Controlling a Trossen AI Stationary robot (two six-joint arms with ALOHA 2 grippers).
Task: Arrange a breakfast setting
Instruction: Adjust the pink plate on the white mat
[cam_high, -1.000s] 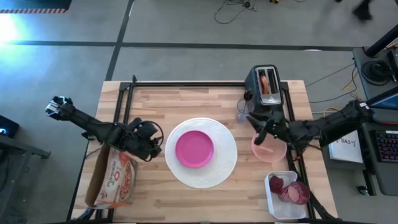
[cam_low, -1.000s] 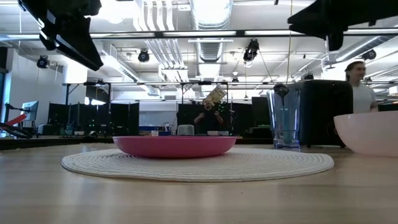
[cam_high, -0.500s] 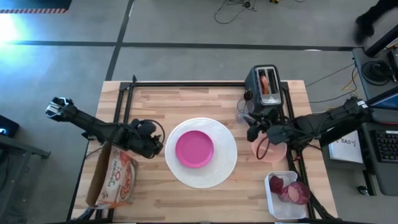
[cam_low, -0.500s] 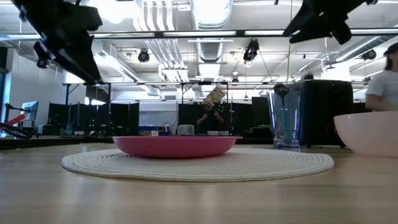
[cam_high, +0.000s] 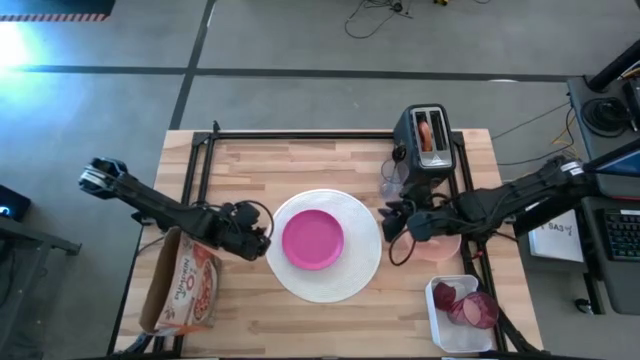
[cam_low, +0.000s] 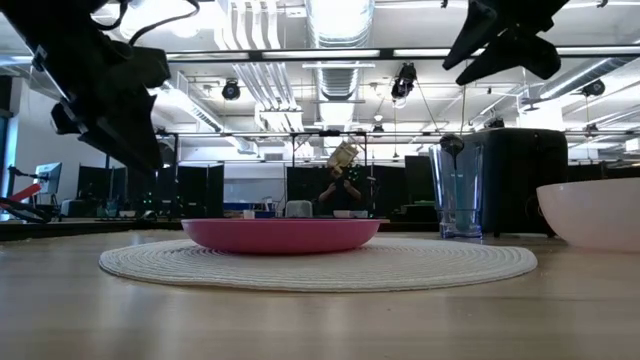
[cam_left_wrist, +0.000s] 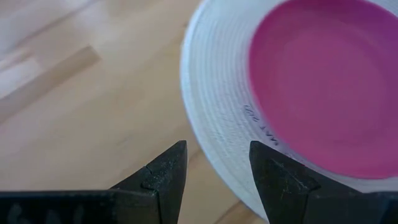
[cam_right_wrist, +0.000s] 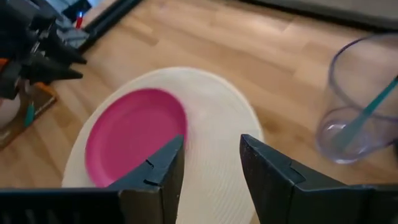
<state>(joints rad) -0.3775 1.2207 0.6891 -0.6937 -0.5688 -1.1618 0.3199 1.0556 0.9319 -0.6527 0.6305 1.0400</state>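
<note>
High view: you see the worktop (cam_high: 240, 165), then the large white round placemat (cam_high: 360, 262) at centre carrying the smaller magenta plate (cam_high: 312, 239). Left claw (cam_high: 262, 243), fingers apart and empty, hovers at its left rim; right claw (cam_high: 392, 224), likewise apart, at its right.

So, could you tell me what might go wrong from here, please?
1. The right gripper hangs open at the white placemat's edge, close to the clear glass holding a spoon; a sideways swing could tip it.
2. The left gripper is open just off the white placemat's other rim; pushing in could shift it and the magenta plate.
3. Both arms close on the same placemat and could collide.
</note>
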